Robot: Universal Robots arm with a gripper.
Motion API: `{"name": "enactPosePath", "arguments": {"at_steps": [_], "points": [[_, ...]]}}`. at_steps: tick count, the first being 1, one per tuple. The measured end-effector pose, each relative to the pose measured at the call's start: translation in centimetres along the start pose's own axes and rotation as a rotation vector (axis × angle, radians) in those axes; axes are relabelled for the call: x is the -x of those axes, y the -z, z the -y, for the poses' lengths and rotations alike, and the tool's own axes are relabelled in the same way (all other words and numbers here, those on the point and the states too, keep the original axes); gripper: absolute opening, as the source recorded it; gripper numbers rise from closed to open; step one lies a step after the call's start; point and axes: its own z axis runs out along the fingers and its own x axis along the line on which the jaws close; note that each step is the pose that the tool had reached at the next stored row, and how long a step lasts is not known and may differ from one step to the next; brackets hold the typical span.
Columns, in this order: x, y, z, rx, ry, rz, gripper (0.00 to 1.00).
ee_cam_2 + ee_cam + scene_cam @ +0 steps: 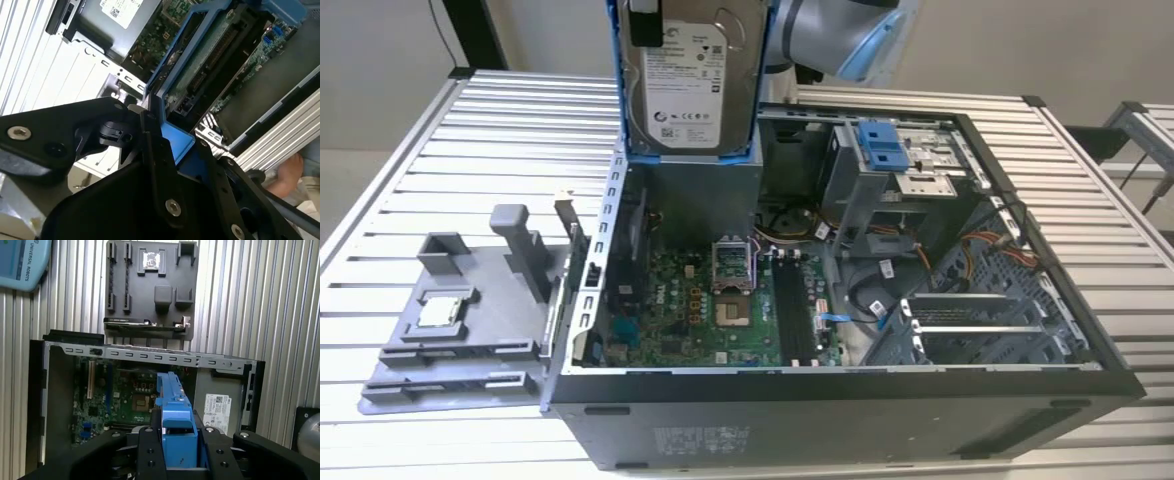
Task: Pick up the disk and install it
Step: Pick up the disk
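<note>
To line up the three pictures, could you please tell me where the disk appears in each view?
Exterior view: disk upright, top centre, motherboard below.
Second wrist view: disk edge-on, centre, motherboard behind.
First wrist view: disk edge-on, centre, motherboard behind.
Shared landmark: the green motherboard.

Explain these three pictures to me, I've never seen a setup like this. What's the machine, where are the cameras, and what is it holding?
This is a robot arm working over an open computer case that lies on a slatted metal table. The exterior view comes from a camera standing off the arm. The two wrist views come from cameras riding on the arm, looking past its black gripper into the case. The gripper is shut on the disk, a silver hard drive in a blue frame, held upright above the case. Beside the case, at the exterior view's left, sits a grey tray with a small square chip on it.
</note>
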Motion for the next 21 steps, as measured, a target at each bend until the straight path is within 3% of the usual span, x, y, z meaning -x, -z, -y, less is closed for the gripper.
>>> {"name": "enactPosePath", "arguments": {"at_steps": [8, 21], "points": [[-1.48, 0.02, 0.7, -0.0001, 0.0, 0.0001, 0.0], [-4.68, 0.09, 3.19, -0.0001, 0.0, 0.0002, 0.0]]}}
